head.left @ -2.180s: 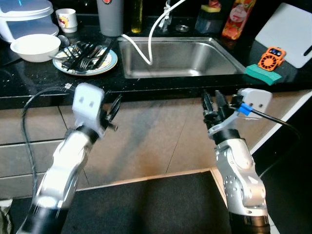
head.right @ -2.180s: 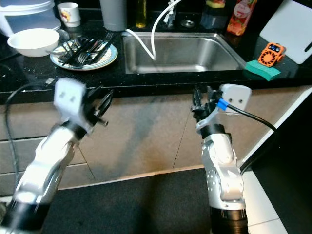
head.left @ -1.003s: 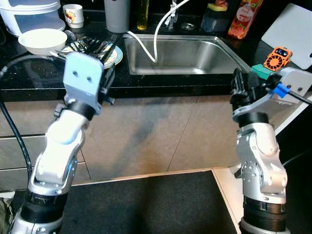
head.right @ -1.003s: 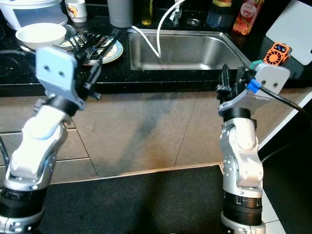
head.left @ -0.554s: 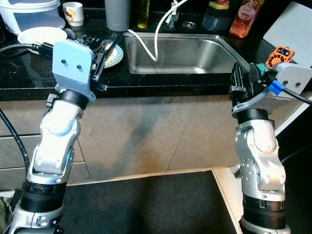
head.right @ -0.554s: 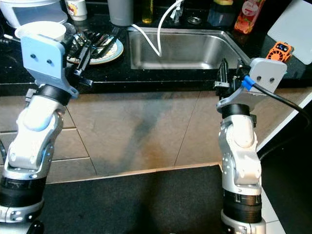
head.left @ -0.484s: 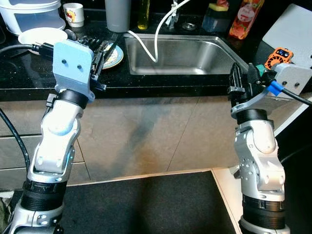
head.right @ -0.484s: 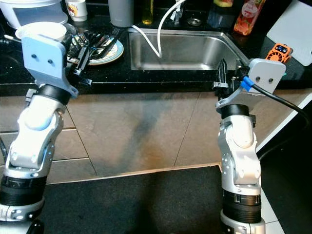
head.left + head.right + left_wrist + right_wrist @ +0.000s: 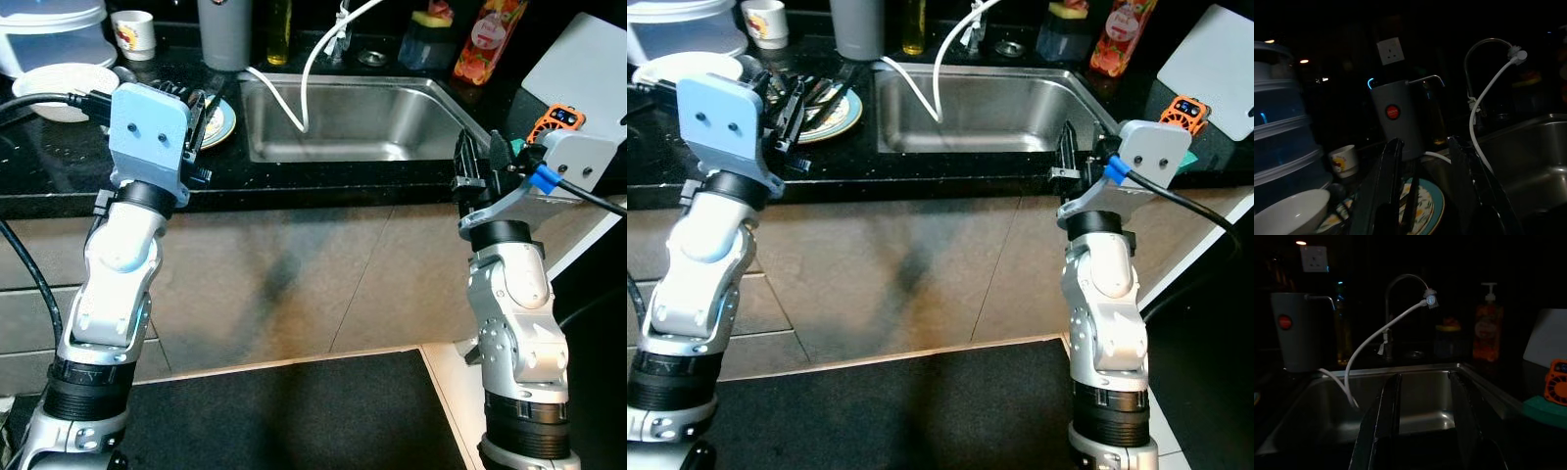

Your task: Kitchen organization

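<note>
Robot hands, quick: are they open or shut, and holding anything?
Left end effector: open, holding nothing, raised near the plate of cutlery.
Right end effector: open, holding nothing, facing the sink.

A dark mat [image 9: 294, 411] lies on the floor below tan cabinet fronts [image 9: 313, 264].

Patterned plate [image 9: 844, 116] on black counter, dark cutlery [image 9: 818, 93] piled on it

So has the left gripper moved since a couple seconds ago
Yes. The left gripper has risen from near the counter edge to the plate of cutlery left of the sink.
</note>
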Available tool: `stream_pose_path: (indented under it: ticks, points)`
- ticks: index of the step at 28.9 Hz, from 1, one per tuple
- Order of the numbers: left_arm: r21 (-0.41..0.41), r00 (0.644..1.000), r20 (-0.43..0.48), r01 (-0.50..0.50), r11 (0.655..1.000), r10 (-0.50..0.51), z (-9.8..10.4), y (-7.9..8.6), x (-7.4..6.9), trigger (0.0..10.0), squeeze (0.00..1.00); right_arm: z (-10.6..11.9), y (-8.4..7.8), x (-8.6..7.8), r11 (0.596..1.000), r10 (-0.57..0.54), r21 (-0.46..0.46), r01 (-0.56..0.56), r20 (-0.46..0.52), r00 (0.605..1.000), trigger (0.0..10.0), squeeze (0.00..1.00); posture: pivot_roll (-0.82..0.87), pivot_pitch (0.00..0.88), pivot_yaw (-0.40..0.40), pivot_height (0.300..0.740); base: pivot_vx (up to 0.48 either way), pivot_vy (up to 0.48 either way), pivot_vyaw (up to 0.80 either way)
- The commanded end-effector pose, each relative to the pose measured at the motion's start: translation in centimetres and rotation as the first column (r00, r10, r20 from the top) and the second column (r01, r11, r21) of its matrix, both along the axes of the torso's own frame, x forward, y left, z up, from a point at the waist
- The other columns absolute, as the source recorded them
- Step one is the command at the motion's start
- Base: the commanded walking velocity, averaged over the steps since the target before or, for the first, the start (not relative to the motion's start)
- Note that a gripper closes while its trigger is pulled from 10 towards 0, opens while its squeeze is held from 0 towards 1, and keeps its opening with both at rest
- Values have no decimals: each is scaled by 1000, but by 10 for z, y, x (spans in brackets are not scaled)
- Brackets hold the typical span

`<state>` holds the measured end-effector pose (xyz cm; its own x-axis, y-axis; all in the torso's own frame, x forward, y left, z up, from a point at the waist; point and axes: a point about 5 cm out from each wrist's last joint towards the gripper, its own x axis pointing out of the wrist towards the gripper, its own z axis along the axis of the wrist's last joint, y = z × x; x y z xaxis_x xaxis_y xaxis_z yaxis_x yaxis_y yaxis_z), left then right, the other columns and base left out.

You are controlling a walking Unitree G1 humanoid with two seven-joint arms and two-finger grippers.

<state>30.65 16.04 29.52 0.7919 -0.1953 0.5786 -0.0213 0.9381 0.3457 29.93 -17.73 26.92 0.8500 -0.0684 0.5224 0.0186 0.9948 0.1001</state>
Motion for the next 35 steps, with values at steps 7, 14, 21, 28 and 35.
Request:
stream_pose_path:
  ticks: [7,14,21,28,35]
  points:
    - [4,1000,9,1,1000,-1,-1,-2,1,10000,0,-4,-3,1,1000,-7,-4,7,-12,1000,10000,0,28,53,-107,740,471,0,0]
    - [10,1000,9,-2,1000,2,-3,-2,2,10000,0,-6,-3,1,1000,-2,-3,2,-16,1000,10000,0,28,53,-107,740,410,0,0]
    - [10,1000,7,-5,1000,5,-3,-2,3,10000,0,-7,-2,1,1000,-1,-2,1,-19,1000,10000,0,30,55,-105,740,392,0,0]
    - [11,1000,10,-9,1000,9,-3,0,3,10000,0,-8,-1,1,1000,3,2,-3,-22,1000,10000,0,33,59,-103,740,382,0,0]
    - [12,1000,9,-11,1000,11,-3,0,4,10000,0,-9,0,1,1000,6,4,-6,-24,1000,10000,0,33,60,-100,740,381,0,0]
